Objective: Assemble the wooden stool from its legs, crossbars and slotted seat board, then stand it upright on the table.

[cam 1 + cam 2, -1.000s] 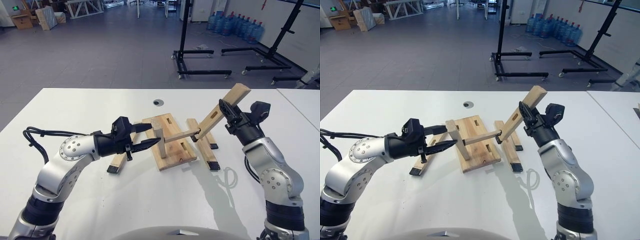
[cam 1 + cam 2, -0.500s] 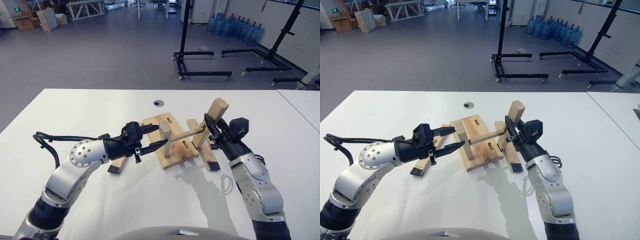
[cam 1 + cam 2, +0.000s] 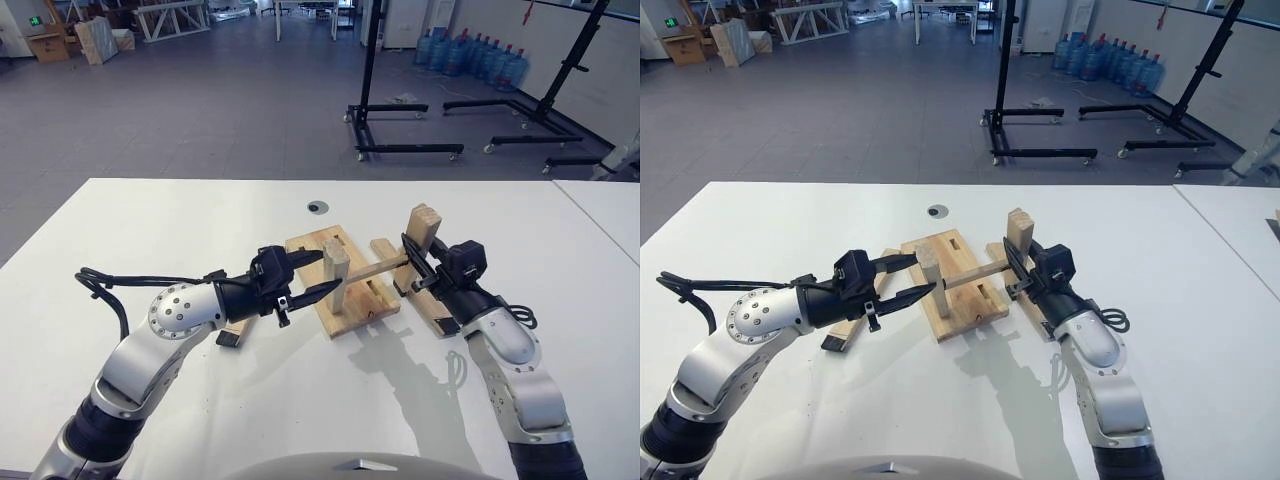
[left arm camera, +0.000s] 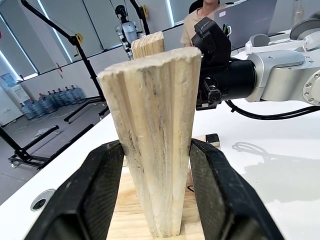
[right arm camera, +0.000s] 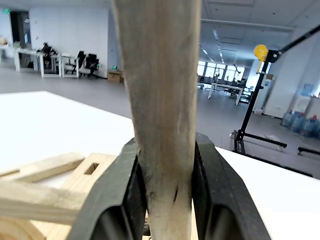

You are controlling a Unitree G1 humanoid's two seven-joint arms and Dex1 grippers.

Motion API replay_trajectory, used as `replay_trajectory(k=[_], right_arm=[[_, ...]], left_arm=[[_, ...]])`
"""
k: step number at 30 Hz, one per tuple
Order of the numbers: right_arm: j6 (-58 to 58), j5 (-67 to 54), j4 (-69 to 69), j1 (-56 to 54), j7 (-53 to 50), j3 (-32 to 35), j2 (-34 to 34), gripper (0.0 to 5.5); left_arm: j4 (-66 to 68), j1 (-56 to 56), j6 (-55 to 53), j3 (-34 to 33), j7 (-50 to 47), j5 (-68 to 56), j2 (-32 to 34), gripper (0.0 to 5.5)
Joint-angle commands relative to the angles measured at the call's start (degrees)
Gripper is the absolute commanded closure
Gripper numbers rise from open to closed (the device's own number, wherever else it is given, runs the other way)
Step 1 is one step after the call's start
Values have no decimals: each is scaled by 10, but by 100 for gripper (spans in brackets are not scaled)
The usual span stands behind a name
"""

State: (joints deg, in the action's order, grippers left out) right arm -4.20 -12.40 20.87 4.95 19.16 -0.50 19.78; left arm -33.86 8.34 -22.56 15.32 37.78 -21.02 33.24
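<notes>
The slotted seat board [image 3: 311, 249] lies flat mid-table. One wooden leg [image 3: 336, 274] stands upright on it, and my left gripper [image 3: 328, 272] is shut on it, its fingers [image 4: 100, 192] pressed against both sides of the leg [image 4: 155, 135]. A thin crossbar [image 3: 376, 268] runs from this leg to a second leg [image 3: 421, 227]. My right gripper [image 3: 413, 263] is shut on that second leg and holds it nearly upright beside the board's right edge; its fingers [image 5: 122, 200] clamp the leg [image 5: 160, 95]. Two more legs lie flat: one [image 3: 441, 320] to the right of the board, another [image 3: 229, 333] to its left.
A round cable hole [image 3: 316, 206] sits in the white table behind the board. The shadow of a cable loop [image 3: 455, 366] lies by my right forearm and a black cable [image 3: 100, 287] trails off my left arm. Black wheeled stands [image 3: 405, 110] are on the floor beyond the table.
My right gripper has swung its leg from a strong lean to nearly upright and brought it in toward the board. My left gripper has moved forward and now holds the standing leg.
</notes>
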Motion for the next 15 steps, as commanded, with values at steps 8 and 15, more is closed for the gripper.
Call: replay_trajectory(k=[8, 15], right_arm=[[-55, -62, 25, -33, 2, 15, -22, 451], [-134, -143, 22, -48, 26, 62, -8, 451]], left_arm=[[20, -31, -20, 28, 7, 38, 21, 349], [10, -46, -27, 30, -14, 38, 4, 349]])
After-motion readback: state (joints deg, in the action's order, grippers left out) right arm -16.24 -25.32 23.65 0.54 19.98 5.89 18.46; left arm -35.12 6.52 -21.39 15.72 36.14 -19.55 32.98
